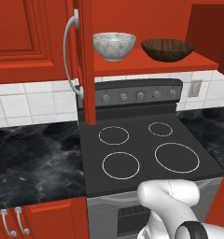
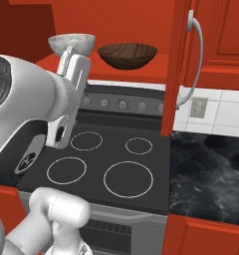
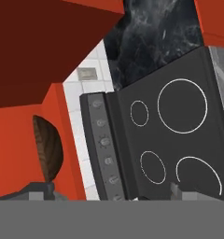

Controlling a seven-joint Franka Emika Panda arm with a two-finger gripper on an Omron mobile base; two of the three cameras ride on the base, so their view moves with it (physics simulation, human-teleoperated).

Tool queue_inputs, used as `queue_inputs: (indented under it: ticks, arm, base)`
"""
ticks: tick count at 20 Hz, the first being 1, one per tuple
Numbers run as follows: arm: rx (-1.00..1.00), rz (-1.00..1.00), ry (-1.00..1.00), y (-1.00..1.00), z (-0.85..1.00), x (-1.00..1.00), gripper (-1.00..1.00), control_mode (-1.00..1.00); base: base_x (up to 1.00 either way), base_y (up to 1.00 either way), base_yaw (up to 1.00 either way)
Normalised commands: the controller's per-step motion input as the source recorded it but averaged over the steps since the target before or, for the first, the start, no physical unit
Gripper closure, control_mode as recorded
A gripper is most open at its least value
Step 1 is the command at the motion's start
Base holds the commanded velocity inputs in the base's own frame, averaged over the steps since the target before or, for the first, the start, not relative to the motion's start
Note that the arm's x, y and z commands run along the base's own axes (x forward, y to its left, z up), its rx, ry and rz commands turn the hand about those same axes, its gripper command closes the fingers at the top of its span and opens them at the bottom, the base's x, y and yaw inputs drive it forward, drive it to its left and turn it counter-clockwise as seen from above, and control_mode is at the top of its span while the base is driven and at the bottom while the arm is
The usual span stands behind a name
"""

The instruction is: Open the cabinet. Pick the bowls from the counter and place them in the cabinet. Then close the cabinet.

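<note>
Already, both bowls were seen shelved: grey bowl [image 1: 114,45] and brown bowl [image 1: 168,49] side by side in the cabinet [image 1: 156,63].
Doors were left to be shut; the handle [image 1: 69,51] should be pushed squarely. Gripper [image 3: 111,192] was spread wide, nothing held or touched.

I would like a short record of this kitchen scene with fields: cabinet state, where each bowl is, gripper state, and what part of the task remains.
cabinet: open; the door with the long silver handle stands swung out
marbled bowl: on the red cabinet shelf, left of the other bowl
wooden bowl: on the same shelf, apart from the marbled one
gripper: open, holding nothing, high near the shelf over the stovetop
counter: black marble beside the stove
remaining: close the cabinet
</note>
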Motion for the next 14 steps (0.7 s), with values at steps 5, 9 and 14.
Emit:
queue_inputs:
  ticks: [5,9,14]
  arm:
    - [0.00,0.00,0.00,0.00,0.00,-0.70,-1.00,-1.00]
    - [0.00,0.01,0.00,-0.02,0.00,-0.53,-1.00,-1.00]
    - [0.00,0.07,-0.03,-0.08,0.00,-0.37,-1.00,-1.00]
  base:
    - [0.00,0.00,0.00]
    - [0.00,0.00,0.00]
    - [0.00,0.00,0.00]
